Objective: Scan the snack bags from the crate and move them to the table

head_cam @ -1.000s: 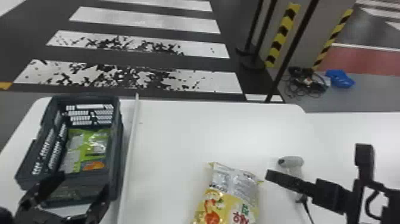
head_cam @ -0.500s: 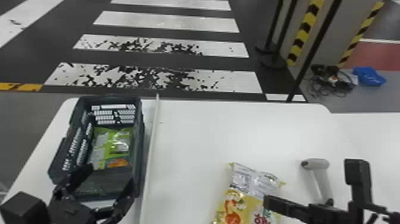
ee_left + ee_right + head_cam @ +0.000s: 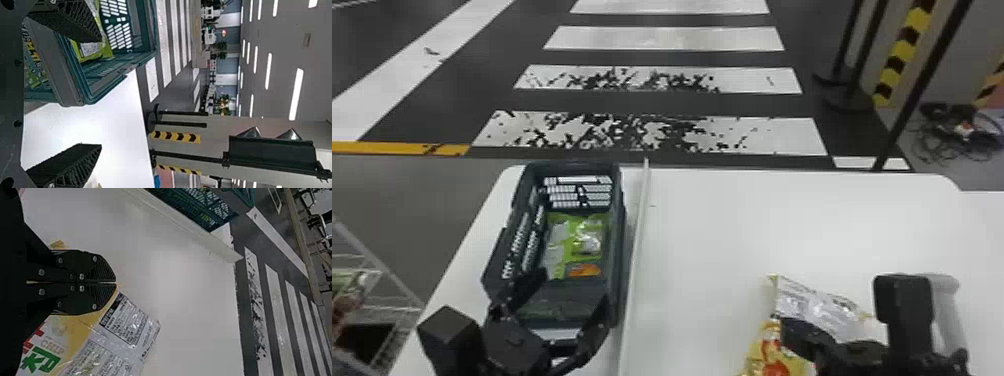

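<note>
Head view, right hand (image 3: 788, 330) nearer bag (image 3: 816, 306)

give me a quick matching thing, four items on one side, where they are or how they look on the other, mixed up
1. green snack bag
2. yellow snack bag
3. handheld scanner
4. right gripper

A. light grey, toward the right side of the table
B. fingers shut together
C. inside the crate
D. lying between the crate and the scanner

Right pairs: 1-C, 2-D, 3-A, 4-B
</note>
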`<state>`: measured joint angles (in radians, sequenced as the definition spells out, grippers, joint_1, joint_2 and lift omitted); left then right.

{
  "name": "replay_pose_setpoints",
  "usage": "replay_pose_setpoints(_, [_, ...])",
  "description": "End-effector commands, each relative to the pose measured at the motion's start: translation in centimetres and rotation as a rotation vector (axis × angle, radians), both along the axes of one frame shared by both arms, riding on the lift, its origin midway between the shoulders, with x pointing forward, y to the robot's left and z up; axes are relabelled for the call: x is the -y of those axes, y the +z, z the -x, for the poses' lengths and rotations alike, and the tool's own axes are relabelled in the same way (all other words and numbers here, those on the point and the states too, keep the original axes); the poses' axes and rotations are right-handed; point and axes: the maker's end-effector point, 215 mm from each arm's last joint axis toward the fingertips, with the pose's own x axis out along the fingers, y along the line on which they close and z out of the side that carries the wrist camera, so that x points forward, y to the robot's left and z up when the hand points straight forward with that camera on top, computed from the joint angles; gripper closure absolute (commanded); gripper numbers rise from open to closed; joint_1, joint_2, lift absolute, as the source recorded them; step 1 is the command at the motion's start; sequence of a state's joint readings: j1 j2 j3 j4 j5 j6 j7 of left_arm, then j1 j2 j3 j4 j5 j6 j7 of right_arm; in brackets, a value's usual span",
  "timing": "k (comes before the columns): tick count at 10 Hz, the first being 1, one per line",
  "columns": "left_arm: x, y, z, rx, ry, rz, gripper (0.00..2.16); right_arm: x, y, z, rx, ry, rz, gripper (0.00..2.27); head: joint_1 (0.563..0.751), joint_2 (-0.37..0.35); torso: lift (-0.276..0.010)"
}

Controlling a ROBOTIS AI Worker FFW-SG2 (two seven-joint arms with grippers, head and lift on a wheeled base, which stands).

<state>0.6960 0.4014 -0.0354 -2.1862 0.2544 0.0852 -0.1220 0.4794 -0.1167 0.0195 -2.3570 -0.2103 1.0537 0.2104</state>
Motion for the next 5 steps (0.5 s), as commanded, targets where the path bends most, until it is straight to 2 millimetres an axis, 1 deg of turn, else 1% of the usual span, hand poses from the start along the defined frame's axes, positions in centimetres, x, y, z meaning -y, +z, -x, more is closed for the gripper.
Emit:
replay_pose_setpoints(1, [-0.2,-0.4,0.0,-0.006,-0.002,-0.006,0.03,0.3,0.9,-1.1,0.077,-0.028,0.041,2.24,0.695,0.074,-0.095])
replay_pose_setpoints(2, [-0.4,-0.7,-0.1,-0.008,0.003,-0.007,0.03,1.0,2.4,-2.3,0.184,-0.068,0.106,2.24,0.695,0.073,-0.095])
replay_pose_setpoints(3, [-0.5,-1.1,0.0,-0.016,0.004,-0.007,0.03,1.3,4.1,-2.8,0.273,-0.099,0.123,2.24,0.695,0.063,-0.095])
replay_pose_setpoints(4, [-0.6,-1.5,-0.1,-0.021,0.009,-0.005,0.03,1.1,5.0,-3.0,0.345,-0.118,0.123,2.24,0.695,0.054,-0.095])
replay_pose_setpoints(5, [-0.7,-1.4,-0.3,-0.016,0.013,-0.004,0.03,0.6,6.4,-3.0,0.426,-0.125,0.096,2.24,0.695,0.057,-0.095])
